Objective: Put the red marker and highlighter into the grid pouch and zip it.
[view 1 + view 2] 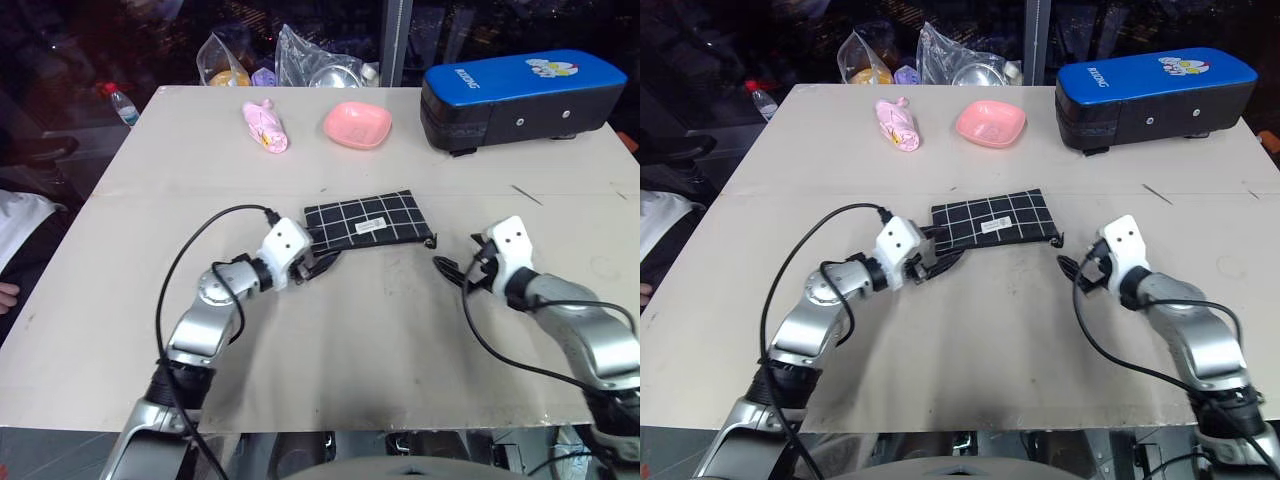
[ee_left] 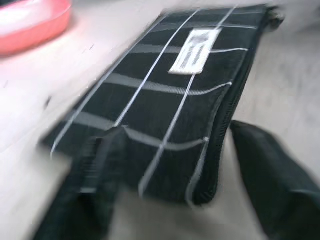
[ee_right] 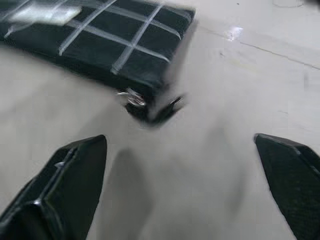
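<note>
The grid pouch (image 1: 365, 220) lies flat at the middle of the table, black with white lines and a small white label. Its zipper pull (image 3: 150, 107) hangs off the right end. My left gripper (image 1: 322, 262) is open at the pouch's left end. In the left wrist view its fingers (image 2: 100, 165) stand on either side of that end of the pouch (image 2: 165, 95) without closing on it. My right gripper (image 1: 452, 270) is open and holds nothing. It is a short way to the right of the pull, over bare table. The red marker and the highlighter are hidden or out of view.
A big blue-and-black case (image 1: 520, 95) stands at the far right. A pink bowl (image 1: 357, 124) and a pink soft item (image 1: 265, 125) sit at the far middle. Plastic bags (image 1: 225, 65) and a bottle (image 1: 120, 103) are past the far edge.
</note>
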Robot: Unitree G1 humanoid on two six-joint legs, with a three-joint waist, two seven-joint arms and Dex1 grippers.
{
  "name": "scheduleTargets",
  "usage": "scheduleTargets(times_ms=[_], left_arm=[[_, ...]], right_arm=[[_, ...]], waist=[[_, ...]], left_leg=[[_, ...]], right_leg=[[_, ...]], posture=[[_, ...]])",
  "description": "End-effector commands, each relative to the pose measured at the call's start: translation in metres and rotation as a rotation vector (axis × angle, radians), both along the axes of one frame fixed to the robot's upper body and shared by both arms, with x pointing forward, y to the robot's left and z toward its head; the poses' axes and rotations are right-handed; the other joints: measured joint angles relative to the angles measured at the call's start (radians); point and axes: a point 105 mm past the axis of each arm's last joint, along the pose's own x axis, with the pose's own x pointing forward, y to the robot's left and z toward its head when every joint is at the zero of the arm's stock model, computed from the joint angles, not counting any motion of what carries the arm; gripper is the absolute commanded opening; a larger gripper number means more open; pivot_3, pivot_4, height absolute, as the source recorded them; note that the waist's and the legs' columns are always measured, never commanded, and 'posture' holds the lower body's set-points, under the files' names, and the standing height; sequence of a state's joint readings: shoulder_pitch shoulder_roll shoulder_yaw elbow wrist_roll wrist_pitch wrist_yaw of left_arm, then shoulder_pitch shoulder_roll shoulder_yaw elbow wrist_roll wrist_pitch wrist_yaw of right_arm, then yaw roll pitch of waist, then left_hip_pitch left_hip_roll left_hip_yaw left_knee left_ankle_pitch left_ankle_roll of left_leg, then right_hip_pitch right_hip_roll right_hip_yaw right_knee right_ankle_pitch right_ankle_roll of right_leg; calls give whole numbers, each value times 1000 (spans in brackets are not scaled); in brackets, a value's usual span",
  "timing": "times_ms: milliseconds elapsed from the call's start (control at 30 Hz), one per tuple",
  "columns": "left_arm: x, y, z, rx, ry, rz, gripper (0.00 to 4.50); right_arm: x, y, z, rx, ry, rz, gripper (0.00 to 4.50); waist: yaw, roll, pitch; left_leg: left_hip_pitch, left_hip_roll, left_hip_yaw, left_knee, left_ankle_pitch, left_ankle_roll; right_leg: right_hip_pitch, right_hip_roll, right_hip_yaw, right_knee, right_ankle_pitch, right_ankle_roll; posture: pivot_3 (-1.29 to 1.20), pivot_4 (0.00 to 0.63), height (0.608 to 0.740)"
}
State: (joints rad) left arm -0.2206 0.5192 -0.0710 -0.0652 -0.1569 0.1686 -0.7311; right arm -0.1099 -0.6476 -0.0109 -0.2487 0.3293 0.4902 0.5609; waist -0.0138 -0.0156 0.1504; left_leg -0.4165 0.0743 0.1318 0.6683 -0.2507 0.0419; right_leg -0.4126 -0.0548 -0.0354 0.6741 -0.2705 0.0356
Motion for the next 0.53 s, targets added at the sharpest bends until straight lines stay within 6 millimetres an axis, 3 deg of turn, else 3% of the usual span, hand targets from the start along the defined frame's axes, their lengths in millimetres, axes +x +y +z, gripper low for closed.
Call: scheduleTargets(times_ms=[33, 333, 533], left_arm=[[-32, 6, 9, -63, 31, -62, 4452], [-73, 24, -19, -130, 190, 70, 4452], [-75, 23, -26, -149, 195, 116, 4452]], right_arm=[[-15, -21, 9, -9, -80, 146, 4500], [-26, -77, -1, 29, -127, 201, 4500], [-19, -85, -6, 95, -107, 229, 4500]], waist=[[-1, 0, 0], [3, 0, 0], [3, 1, 0]], left_leg=[[0, 0, 0, 0, 0, 0], [3, 1, 0, 0, -2, 4], [3, 0, 0, 0, -2, 4]], right_leg=[[0, 0, 0, 0, 0, 0], [3, 0, 0, -1, 0, 0], [3, 0, 1, -1, 0, -1]], posture=[[0, 150, 740], [0, 150, 740], [0, 150, 740]])
